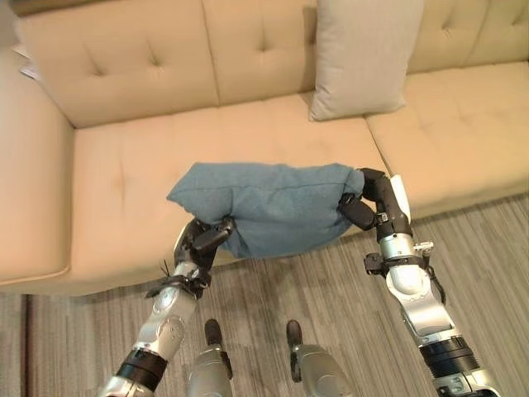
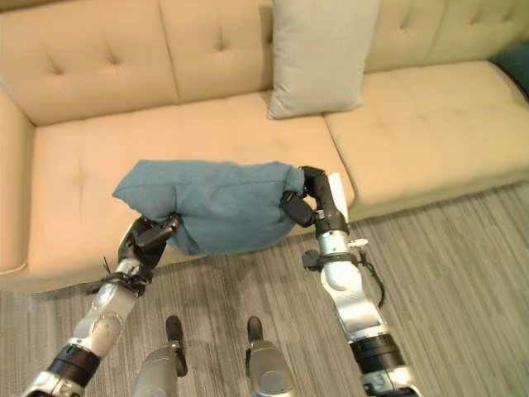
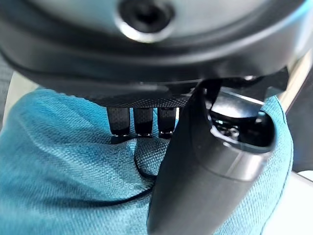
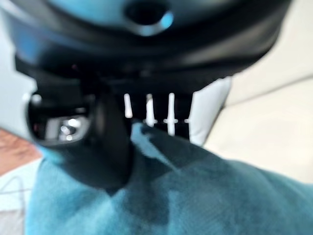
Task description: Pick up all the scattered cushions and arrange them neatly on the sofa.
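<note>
Two cushions are in sight: one blue cushion (image 1: 273,207) held up between the hands, and one grey cushion (image 1: 362,54) standing upright against the backrest of the beige sofa (image 1: 124,157), far and to the right. A dark teal corner of something shows at the far right end of the sofa; what it is cannot be told.

The blue cushion hangs over the near edge of the seat, above the striped floor (image 1: 331,281). The left hand (image 1: 202,240) reaches up from the lower left and grips the cushion's near left lower corner, thumb and fingers pinching the fabric. The right hand (image 1: 368,203) stands upright, clamped on the cushion's right end.
</note>
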